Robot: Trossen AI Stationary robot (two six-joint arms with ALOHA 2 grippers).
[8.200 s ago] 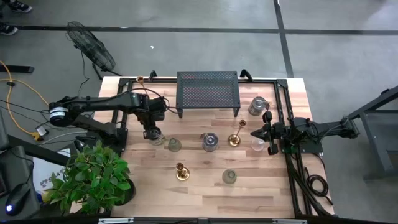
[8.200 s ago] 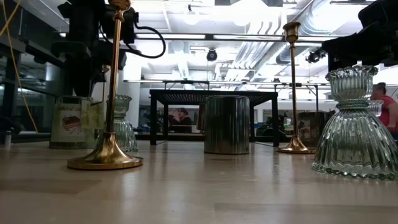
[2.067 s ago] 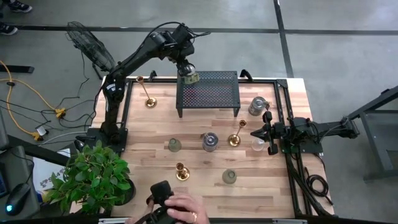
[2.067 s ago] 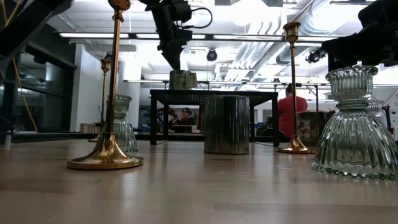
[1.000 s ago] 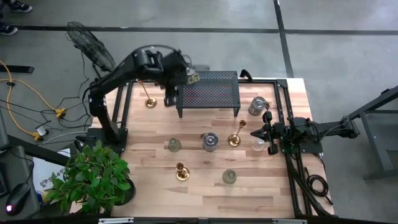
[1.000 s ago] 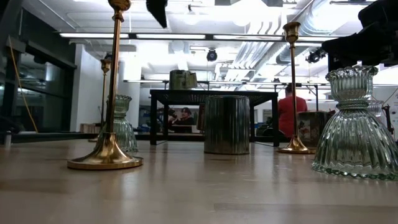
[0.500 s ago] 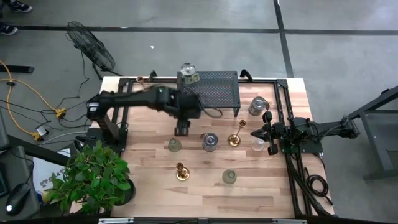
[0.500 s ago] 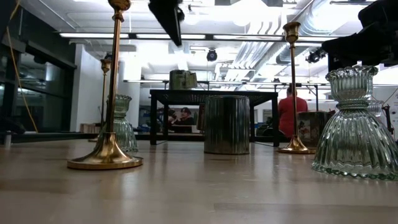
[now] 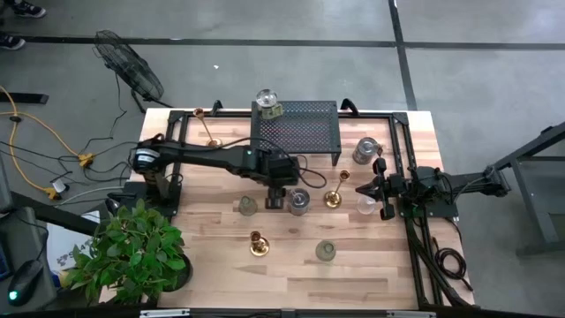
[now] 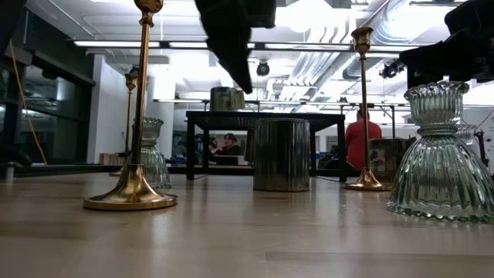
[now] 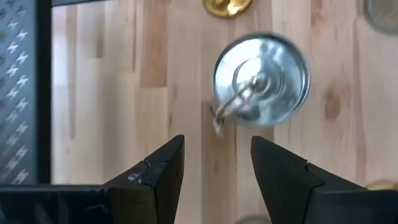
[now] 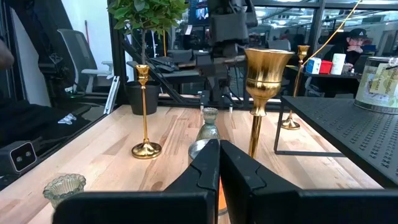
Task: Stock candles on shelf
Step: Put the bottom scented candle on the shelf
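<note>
Already one jar candle [image 9: 266,101] sits on the shelf [image 9: 296,131], at the mesh top's back left corner; in the low view it shows as a small labelled jar [image 10: 227,98] on the black stand [image 10: 265,117]. The other candles are on the wooden table [image 9: 291,269] in front of the shelf: a grey jar candle [image 9: 299,201] near the middle, a brass candlestick [image 9: 333,196] just to its right, a tall brass one [image 9: 257,243] nearer the front, and a tall one [image 9: 212,140] left of the shelf. The left gripper [image 9: 274,196] hovers just left of the grey jar [image 11: 260,80], its fingers spread and empty. The right gripper [image 9: 366,188] waits at the table's right side, fingers pressed together, holding nothing.
</note>
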